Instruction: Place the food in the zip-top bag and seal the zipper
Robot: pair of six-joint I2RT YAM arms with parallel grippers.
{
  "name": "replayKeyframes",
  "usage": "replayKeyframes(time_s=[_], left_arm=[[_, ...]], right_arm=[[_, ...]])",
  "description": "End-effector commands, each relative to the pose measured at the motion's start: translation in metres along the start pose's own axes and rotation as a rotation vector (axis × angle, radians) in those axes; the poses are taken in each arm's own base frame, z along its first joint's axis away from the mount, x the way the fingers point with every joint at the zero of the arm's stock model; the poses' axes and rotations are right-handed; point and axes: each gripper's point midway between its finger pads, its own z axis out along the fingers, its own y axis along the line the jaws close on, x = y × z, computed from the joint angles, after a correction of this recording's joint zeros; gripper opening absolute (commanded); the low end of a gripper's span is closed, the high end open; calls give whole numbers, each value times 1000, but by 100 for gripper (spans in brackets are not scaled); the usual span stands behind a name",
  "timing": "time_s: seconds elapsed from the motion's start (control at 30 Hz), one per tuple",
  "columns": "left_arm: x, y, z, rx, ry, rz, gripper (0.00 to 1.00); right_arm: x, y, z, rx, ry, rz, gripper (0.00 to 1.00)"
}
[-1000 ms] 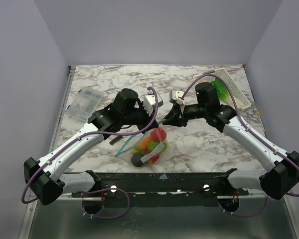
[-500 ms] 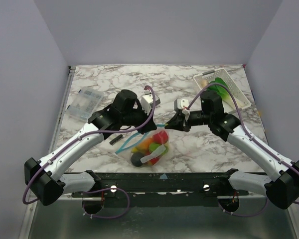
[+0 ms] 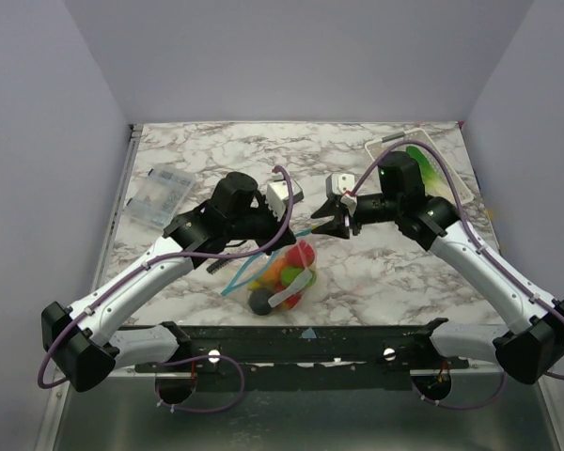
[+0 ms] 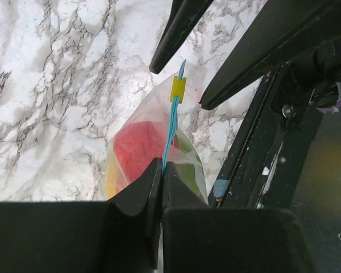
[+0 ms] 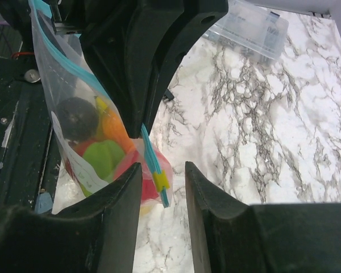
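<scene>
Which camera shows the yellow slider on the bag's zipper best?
Left wrist: the yellow slider sits clear and unobstructed on the zipper. Right wrist also shows it, but less sharply. In the top view it is too small to make out.

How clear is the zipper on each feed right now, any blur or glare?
Left wrist: zipper and yellow slider crisp, the left tool a soft black mass. Right wrist: bag sharp, right tool blurred. Top external: even light, zipper tiny.
</scene>
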Motion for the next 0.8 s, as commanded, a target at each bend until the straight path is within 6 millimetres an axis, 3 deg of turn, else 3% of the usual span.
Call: replayKeyframes(time_s=[0.0,0.23,0.77], left_arm=[[-13,3,-7,-42,-31,62,0],[-15,3,-7,-45,-26,71,0],[-14,-3,-4,-14,-9,81,0]], right_arm=[[6,0,-3,-31,76,5,40],[6,4,-2,-56,97,0,39],[8,1,7,-77,110,-6,24]])
